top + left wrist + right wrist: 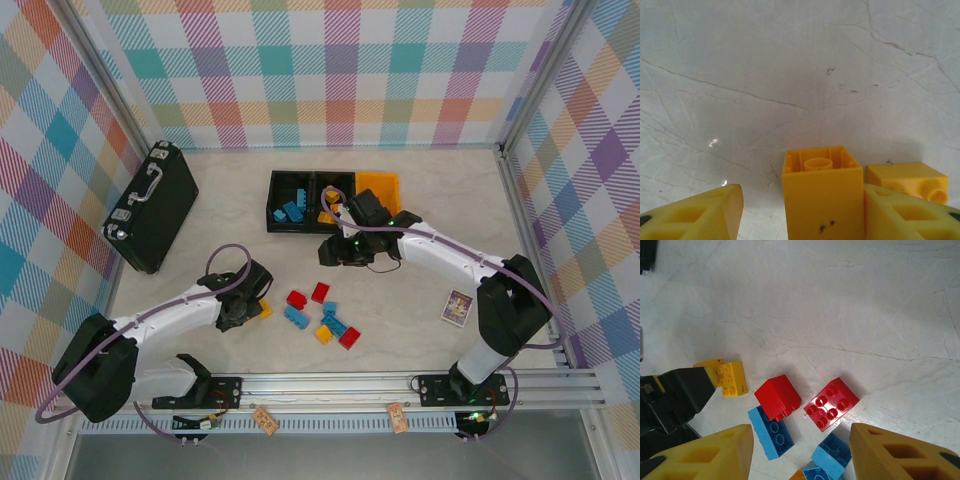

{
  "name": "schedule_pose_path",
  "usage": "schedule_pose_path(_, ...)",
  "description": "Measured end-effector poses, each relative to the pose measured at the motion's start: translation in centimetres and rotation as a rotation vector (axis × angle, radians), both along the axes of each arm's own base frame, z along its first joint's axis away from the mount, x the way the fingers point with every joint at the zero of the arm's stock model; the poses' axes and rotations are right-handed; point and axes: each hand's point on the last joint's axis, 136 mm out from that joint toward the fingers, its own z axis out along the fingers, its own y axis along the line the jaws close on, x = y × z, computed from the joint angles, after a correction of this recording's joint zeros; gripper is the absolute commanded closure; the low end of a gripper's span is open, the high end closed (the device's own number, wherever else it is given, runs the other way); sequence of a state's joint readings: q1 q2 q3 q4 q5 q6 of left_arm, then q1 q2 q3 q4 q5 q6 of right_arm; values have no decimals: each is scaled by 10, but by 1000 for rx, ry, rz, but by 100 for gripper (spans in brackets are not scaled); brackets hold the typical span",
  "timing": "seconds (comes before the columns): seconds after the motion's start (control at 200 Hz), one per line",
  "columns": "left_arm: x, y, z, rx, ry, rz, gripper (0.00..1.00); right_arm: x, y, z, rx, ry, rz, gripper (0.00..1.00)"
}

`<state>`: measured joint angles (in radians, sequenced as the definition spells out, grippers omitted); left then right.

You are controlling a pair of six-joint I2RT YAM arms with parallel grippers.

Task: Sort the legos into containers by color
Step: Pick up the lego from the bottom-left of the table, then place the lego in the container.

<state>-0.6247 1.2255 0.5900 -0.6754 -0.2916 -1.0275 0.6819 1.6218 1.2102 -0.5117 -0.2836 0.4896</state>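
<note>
Left gripper [802, 200] sits open around a yellow brick [822, 192]; next it must close, lift and carry it to the black bin with the yellow bricks [384, 184]. Right gripper [801, 432] hangs open, empty

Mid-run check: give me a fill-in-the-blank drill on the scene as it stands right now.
The small studded plastic brick between the left gripper's fingers is ___.
In the top view, the leftmost black plastic bin holds ___ bricks.
There, the black briefcase with a handle lies to that bin's ___.
The right gripper hangs with jaws ___ over a red studded brick.
Missing words: yellow, blue, left, open.
</note>
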Motion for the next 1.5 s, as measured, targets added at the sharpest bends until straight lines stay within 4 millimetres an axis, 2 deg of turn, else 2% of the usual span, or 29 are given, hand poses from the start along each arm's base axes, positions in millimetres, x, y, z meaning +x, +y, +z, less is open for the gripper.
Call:
schedule_pose_path(0.205, 1, 1, -5, 7, -7, 0, 67, -1, 1, 1, 8, 7, -2, 46)
schedule_pose_path(0.405, 3, 2, -1, 7, -22, -5, 74, -8, 4, 0, 36, 25, 11, 47)
schedule_pose_path(0.53, 8, -2, 15, -9, -54, -20, 76, -14, 1, 0, 46, 26, 18, 47)
schedule_pose_path(0.745, 36, -21, 57, -53, -148, -68, 76, -16, -9, 12, 61, -9, 1, 47)
schedule_pose_path(0.885, 62, -42, 81, -73, -184, -120, 76, -9, -31, 13, 60, -27, -58, 46)
schedule_pose_path(1.1, 115, -89, 99, -96, -197, -226, 76, 8, -75, 14, 34, -59, -191, 46)
schedule_pose_path(1.335, 178, -147, 116, -140, -236, -343, 76, 12, -105, 11, 15, -68, -289, 46)
schedule_pose_path(1.5, 219, -183, 121, -154, -266, -409, 76, 13, -115, 4, 6, -46, -332, 46)
